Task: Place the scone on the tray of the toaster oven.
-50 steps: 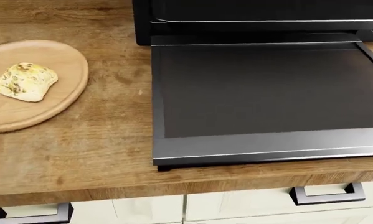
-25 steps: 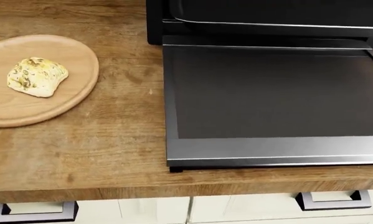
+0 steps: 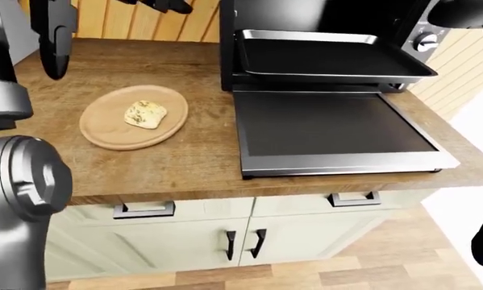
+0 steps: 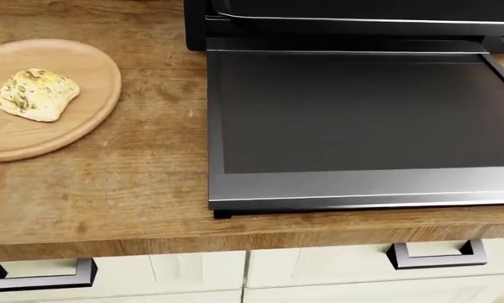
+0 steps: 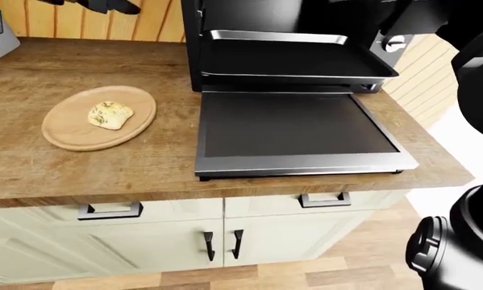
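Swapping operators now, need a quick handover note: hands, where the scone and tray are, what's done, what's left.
Hands: neither hand is clearly in view; only dark arm parts show at the edges of the eye views, so finger state can't be told. Nothing appears to be held.
Things: the pale speckled scone lies on the round wooden plate, on the wooden counter left of the black toaster oven. The oven's glass door is folded down flat; the dark metal tray is pulled out above it, empty.
Done: oven open, tray out.
Left: grasp the scone, carry it right, set it on the tray.
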Available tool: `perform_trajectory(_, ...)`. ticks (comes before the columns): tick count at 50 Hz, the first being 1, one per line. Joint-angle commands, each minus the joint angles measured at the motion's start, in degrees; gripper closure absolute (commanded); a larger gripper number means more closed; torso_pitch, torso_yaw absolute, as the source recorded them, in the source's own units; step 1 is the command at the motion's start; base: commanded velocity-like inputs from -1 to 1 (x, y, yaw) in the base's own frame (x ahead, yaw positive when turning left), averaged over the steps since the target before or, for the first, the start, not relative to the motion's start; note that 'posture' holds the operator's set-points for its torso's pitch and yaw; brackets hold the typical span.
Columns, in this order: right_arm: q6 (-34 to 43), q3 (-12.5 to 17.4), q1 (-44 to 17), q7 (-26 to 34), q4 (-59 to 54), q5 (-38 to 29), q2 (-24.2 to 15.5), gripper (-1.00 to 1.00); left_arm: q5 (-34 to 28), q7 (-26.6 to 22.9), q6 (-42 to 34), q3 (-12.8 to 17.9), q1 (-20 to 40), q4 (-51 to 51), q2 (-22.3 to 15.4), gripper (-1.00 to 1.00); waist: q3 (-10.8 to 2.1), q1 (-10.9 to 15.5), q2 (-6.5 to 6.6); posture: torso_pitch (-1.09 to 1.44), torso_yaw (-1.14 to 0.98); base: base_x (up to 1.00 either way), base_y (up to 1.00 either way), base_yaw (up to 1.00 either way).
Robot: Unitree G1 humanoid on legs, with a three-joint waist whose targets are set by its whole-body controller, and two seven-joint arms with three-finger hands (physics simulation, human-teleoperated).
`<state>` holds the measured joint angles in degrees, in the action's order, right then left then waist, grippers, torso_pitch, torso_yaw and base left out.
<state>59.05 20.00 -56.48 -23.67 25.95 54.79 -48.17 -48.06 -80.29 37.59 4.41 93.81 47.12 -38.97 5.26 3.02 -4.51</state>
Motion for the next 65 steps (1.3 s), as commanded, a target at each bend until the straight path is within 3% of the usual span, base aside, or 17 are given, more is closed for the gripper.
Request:
perform_trajectory(1, -1.6, 1.0, -1.3, -0.3, 0.5, -0.4, -0.7, -1.00, 1.6, -0.1, -0.8, 0.8, 0.9, -2.7, 0.0, -1.00, -1.57, 0.0, 0.12, 0.00, 0.00, 0.00, 0.00, 0.00)
perform_trajectory(12, -1.7, 0.8, -1.2, -0.2, 0.6, -0.8, -0.2, -1.00, 2.1, -1.1, -3.4, 0.4, -4.9, -10.0, 2.2, -1.00, -1.87, -0.1, 0.38, 0.00, 0.00, 0.00, 0.00, 0.00)
perform_trajectory(29, -2.2, 1.3, -1.2, -1.2, 0.5, 0.6, 0.7, -1.00, 0.6, -0.1, -9.9, 0.2, -8.4, -14.6, 7.3, -1.00, -2.00, 0.0, 0.35, 0.00, 0.00, 0.00, 0.00, 0.00)
perform_trajectory(65, -3.4, 0.6, 0.7, -0.7, 0.7, -0.3, 1.4, -1.00, -2.4, 0.3, -13.6, -0.7, -19.8, -25.3, 10.8, -1.00, -2.10, 0.1, 0.19, 0.00, 0.00, 0.00, 0.00, 0.00)
